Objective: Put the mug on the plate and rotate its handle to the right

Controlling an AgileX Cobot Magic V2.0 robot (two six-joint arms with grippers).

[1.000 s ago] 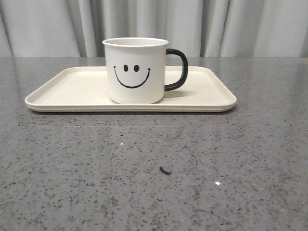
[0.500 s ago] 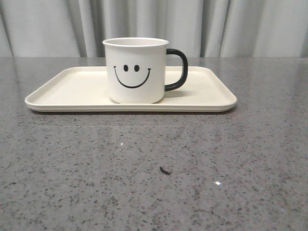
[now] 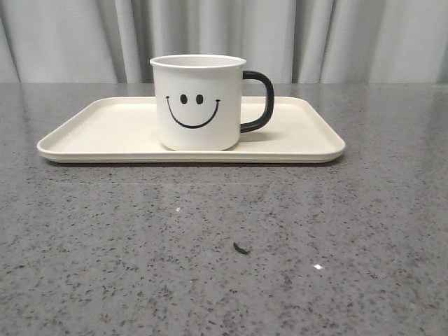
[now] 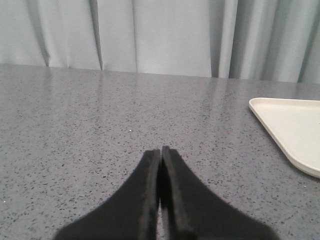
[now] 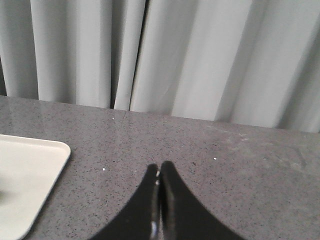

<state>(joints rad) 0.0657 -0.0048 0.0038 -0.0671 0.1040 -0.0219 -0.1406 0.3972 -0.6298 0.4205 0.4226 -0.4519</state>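
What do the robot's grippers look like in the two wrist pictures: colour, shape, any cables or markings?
Only the fingers show. The left gripper has two matte black fingers, broad at the base and narrowing to slim, curved tips. The right gripper looks the same: black and tapered. No cables, markings or sleeves are visible; the arms themselves are out of frame.

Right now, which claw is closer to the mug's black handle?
Probably right. The handle points toward the right claw, shut off the right end of the tray; the left claw, also shut, sits off the opposite end.
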